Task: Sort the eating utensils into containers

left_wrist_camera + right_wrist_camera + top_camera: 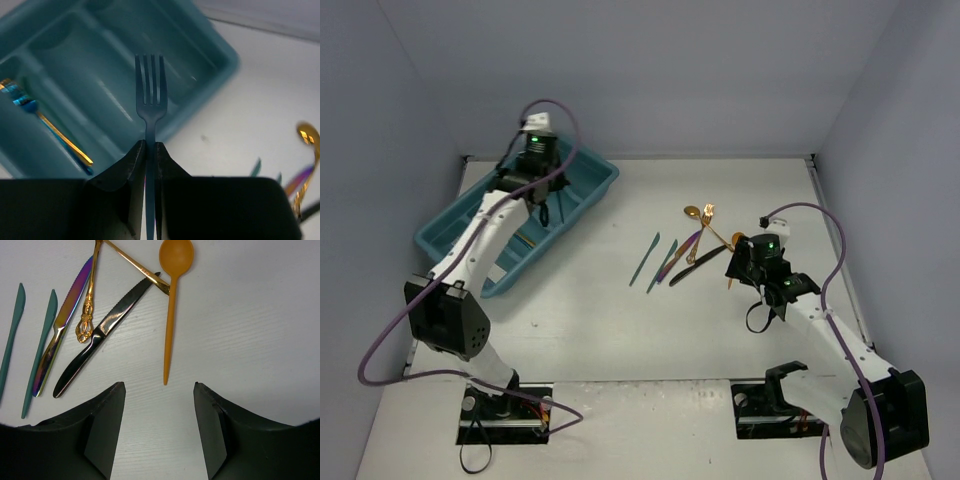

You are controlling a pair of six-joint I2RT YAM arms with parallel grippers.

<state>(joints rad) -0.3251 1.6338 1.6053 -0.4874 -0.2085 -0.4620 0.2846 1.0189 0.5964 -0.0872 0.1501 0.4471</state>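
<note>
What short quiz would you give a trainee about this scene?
1. True or false: the left gripper has its jaws shut on the slim dark-blue fork, above the teal-blue plastic cutlery tray.
2. Which utensil's handle points into the gap between the open jaws of the right gripper? A. the orange plastic spoon B. the black knife C. the iridescent purple knife
3. Fill in: ___ slim teal-blue knives lie on the white table.

Key: 1 true; 2 A; 3 two.
</note>
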